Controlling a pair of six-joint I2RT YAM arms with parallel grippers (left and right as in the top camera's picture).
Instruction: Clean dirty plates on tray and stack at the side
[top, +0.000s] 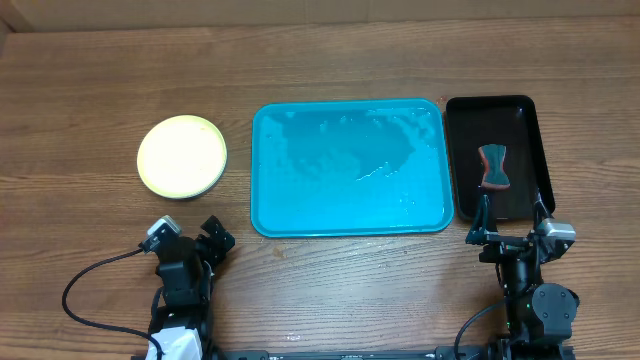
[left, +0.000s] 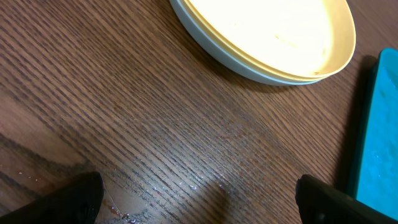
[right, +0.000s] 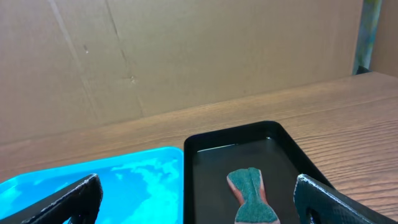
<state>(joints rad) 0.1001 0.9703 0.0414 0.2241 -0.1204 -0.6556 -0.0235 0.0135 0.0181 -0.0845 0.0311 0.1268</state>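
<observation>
Nothing to read here, folks: no lettering, label, brand or number shows on the plates (top: 182, 156), the tray (top: 330, 190), the black tray (top: 520, 110) or the cardboard (right: 186, 56) behind.
</observation>
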